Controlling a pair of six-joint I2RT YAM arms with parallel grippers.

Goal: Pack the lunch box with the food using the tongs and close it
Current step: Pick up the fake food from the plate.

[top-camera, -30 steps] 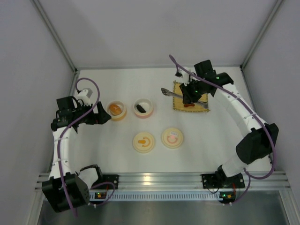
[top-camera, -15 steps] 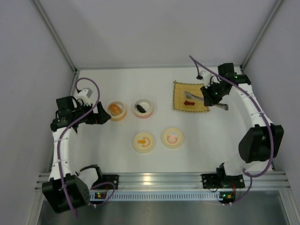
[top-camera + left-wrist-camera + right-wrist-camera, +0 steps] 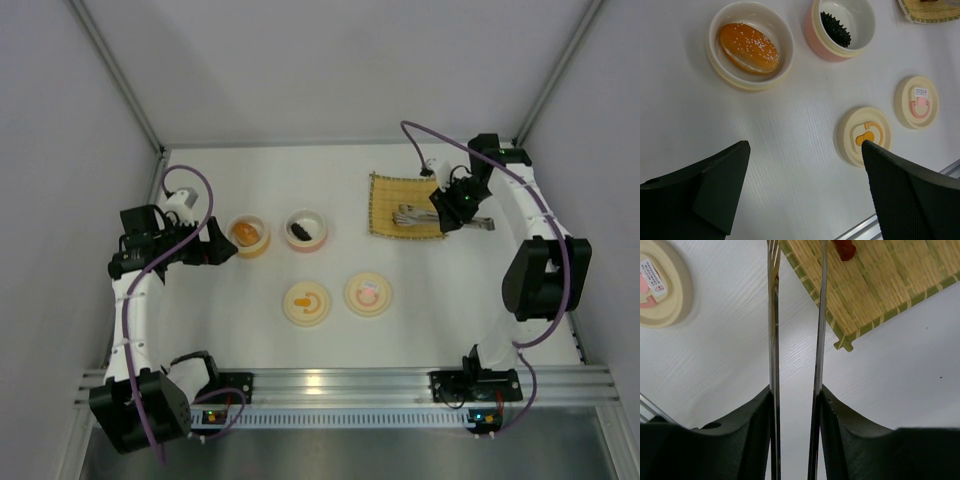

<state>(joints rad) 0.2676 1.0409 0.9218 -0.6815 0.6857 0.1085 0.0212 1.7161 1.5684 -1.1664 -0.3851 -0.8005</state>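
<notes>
My right gripper (image 3: 452, 210) (image 3: 796, 395) is shut on the silver tongs (image 3: 415, 214) (image 3: 772, 335), one finger pressed on each arm's outer side. The tongs reach left over the bamboo mat (image 3: 385, 205) (image 3: 880, 285), arms a little apart. A small red-brown food piece (image 3: 844, 247) lies on the mat beside the tongs' far end. The lunch box's yellow bowl (image 3: 262, 246) (image 3: 717, 57) holds the orange bun (image 3: 247, 233) (image 3: 749, 41). Its pink bowl (image 3: 318, 240) (image 3: 815, 42) holds the black piece (image 3: 299, 232) (image 3: 835, 29). My left gripper (image 3: 216, 246) (image 3: 804, 150) hangs open left of the bowls.
Two flat round lids lie in front of the bowls: one with an orange mark (image 3: 307, 303) (image 3: 864, 136) and one with a pink mark (image 3: 368, 294) (image 3: 916, 101) (image 3: 660, 285). Grey walls close in the table on three sides, and a metal rail (image 3: 340, 385) runs along the near edge.
The right arm swung from over the mat to its right edge, and the tongs now point left across it. The tongs' arms have spread apart. The left arm has not moved.
</notes>
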